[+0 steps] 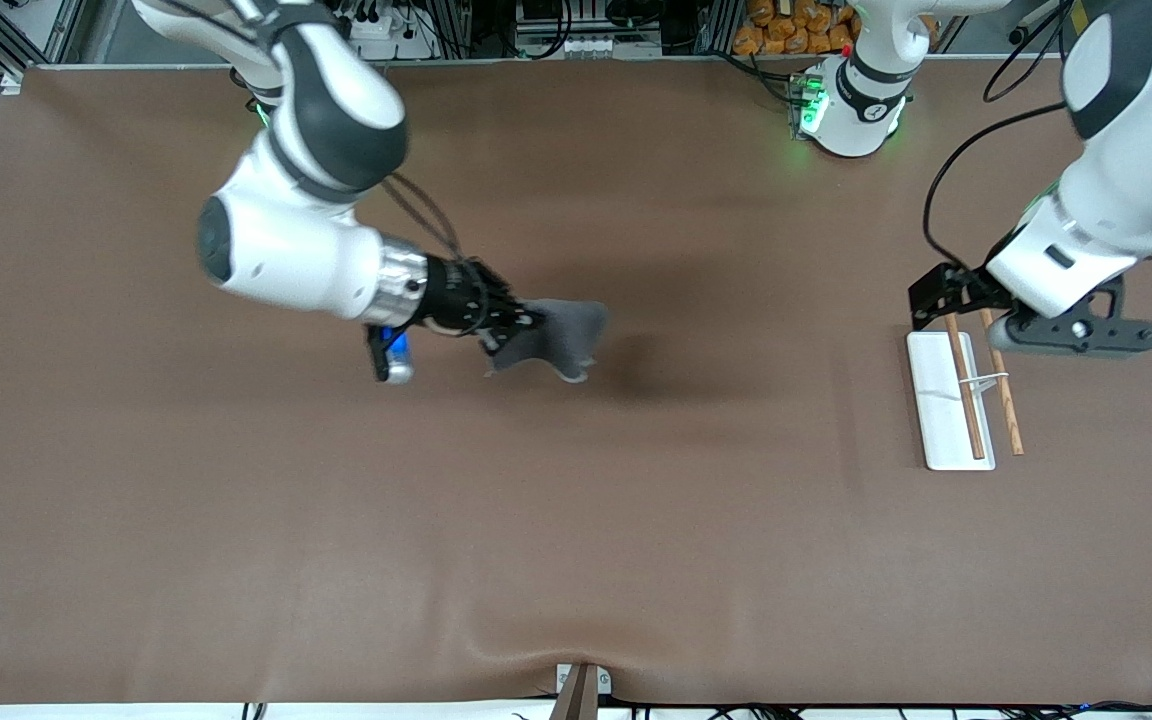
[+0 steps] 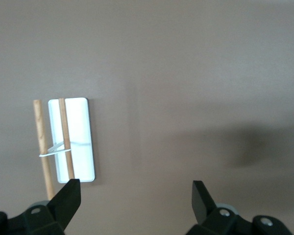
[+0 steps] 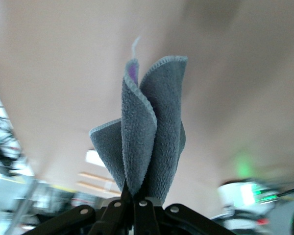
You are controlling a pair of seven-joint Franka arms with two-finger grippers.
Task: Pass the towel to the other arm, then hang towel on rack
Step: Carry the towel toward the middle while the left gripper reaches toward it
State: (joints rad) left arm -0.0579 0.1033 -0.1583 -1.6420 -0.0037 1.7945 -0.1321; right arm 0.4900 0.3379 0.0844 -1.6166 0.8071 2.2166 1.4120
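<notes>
The towel [image 1: 561, 335], a dark grey floppy cloth, hangs in folds from my right gripper [image 1: 526, 322], which is shut on one edge of it above the middle of the table. In the right wrist view the towel [image 3: 152, 132] stands out from the right gripper [image 3: 134, 196], whose jaws are pressed together on it. The rack [image 1: 941, 410] is a white base with two wooden rods, toward the left arm's end of the table. My left gripper [image 1: 926, 300] hovers open and holds nothing over the rack's end nearest the bases. From the left wrist, the rack [image 2: 81, 137] shows ahead of the left gripper [image 2: 137, 193].
A brown mat [image 1: 576, 520] covers the whole table. A small metal bracket [image 1: 581, 685] sits at the table's edge nearest the front camera. Cables and orange items [image 1: 796, 25] lie off the table by the arms' bases.
</notes>
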